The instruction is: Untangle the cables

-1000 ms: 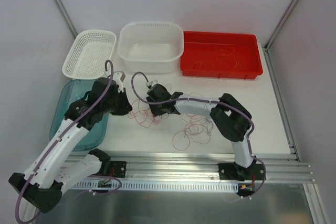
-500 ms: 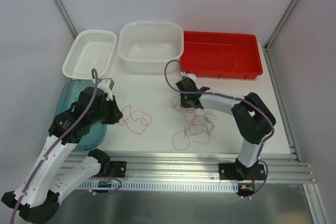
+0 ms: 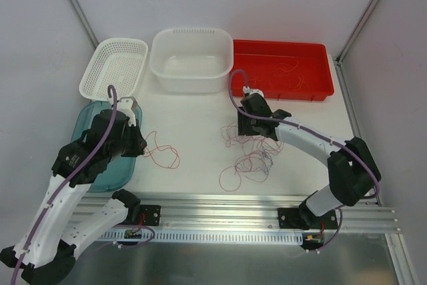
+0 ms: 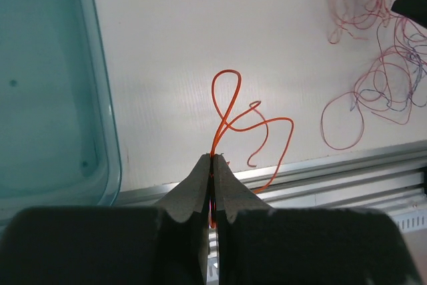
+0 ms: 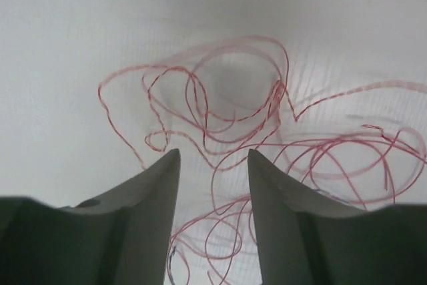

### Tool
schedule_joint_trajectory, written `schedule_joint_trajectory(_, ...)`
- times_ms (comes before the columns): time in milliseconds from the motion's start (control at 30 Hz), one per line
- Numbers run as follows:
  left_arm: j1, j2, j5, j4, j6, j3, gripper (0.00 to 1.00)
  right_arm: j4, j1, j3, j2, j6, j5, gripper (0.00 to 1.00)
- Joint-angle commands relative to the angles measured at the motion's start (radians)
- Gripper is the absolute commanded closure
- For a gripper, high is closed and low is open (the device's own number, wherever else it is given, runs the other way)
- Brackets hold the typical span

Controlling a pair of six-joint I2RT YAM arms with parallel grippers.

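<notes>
Leftmost, the teal tray [image 4: 53, 98] sits on the counter [image 3: 193, 118] with its rim just beside the left arm's jaws. These jaws are pressed together on one orange cable [image 4: 233, 115]. The left wrist view shows the strand rising out of the closed tips and curling into a couple of loose loops ahead of them. Its long run points away from the jaws, toward the middle of the counter. Bare counter shows between its free ends and the next wires, so it seems to be clear of the rest. If it is to be set aside, the tray lies nearest, on the opposite side of the jaws from the strand.

Further right lies the tangle of cables [image 3: 252, 161], a heap of thin red and pinkish loops with a few darker strands. It spreads from under the right arm toward the near rail. The right arm's jaws stand apart and grip nothing. In the right wrist view the loops lie just ahead of the gap, and several strands cross below it. The right arm is plainly the nearer one to this heap, and a short drop forward would likely bring a loop between its tips.

At the far right, the red bin [image 3: 280, 91] holds a few thin cables.
</notes>
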State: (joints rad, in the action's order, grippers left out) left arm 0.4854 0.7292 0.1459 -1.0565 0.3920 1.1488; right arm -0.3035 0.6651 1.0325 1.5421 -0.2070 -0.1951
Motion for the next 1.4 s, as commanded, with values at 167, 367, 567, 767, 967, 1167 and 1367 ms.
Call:
schedule_joint_trajectory(167, 0.007, 0.130, -0.238, 0.157, -0.160, 0.040, 1.00, -0.023, 0.123, -0.003, -0.253, 0.188, 0.121, 0.23)
schedule_joint_trajectory(367, 0.010, 0.210, -0.437, 0.295, -0.191, 0.069, 1.00, 0.108, 0.171, -0.015, -0.355, 0.239, 0.334, 0.04)
schedule_joint_trajectory(567, 0.048, 0.276, -0.488, 0.352, -0.185, 0.126, 1.00, 0.266, 0.205, -0.017, -0.349, 0.248, 0.473, 0.01)
schedule_joint_trajectory(767, 0.105, 0.311, -0.480, 0.371, -0.183, 0.160, 1.00, 0.294, 0.225, 0.029, -0.268, 0.256, 0.534, 0.02)
schedule_joint_trajectory(967, 0.130, 0.332, -0.477, 0.389, -0.170, 0.172, 1.00, 0.340, 0.246, 0.043, -0.162, 0.251, 0.563, 0.19)
schedule_joint_trajectory(1167, 0.130, 0.335, -0.430, 0.403, -0.170, 0.161, 0.96, 0.334, 0.243, -0.006, -0.201, 0.254, 0.522, 0.98)
schedule_joint_trajectory(1367, 0.130, 0.378, -0.346, 0.406, -0.163, 0.129, 0.73, 0.178, 0.197, 0.004, -0.287, 0.314, 0.433, 0.99)
